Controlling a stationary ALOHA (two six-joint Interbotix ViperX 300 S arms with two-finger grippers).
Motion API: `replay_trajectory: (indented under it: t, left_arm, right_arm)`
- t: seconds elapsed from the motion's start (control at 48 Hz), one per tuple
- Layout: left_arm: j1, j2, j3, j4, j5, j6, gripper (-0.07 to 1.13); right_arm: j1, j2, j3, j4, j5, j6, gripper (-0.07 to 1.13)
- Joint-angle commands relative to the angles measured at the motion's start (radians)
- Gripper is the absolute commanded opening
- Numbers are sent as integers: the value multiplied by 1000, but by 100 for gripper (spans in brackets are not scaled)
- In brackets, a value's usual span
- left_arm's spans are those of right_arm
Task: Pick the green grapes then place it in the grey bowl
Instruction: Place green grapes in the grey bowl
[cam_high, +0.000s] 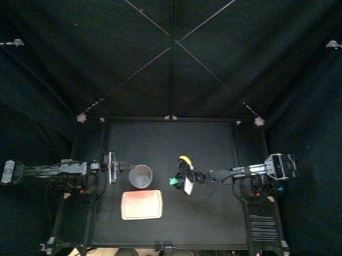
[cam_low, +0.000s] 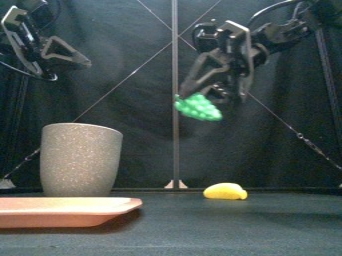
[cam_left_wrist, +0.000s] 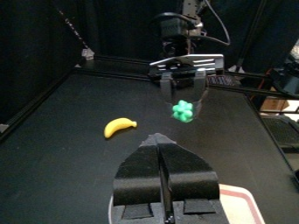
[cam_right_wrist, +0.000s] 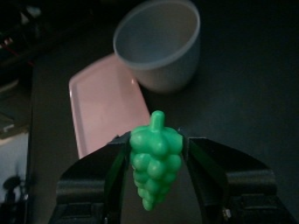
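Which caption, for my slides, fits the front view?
Right gripper holds green grapes aloft, not yet over the grey bowl.

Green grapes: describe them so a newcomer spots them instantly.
Over the black table, follow the right-side arm to the right gripper. Its jaws clamp the green grapes, a small bumpy bunch hanging in the air. Nothing else is green or lifted: the yellow banana, grey cup and pink tray sit on the table.
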Motion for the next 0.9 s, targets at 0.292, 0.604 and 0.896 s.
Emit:
replay_trajectory:
  t: [0.292, 0.604, 0.896]
  left_arm:
    - [5, 2, -11, -2, -29, 0, 15]
    - [5, 2, 3, 0, -51, -2, 15]
    - [6, 0, 0, -3, -55, 2, 15]
  right_arm:
    - [-63, 235, -272, -100, -212, -3, 64]
    - [-77, 370, -445, -112, -213, 8, 64]
    - [-86, 430, -506, -94, -150, -5, 74]
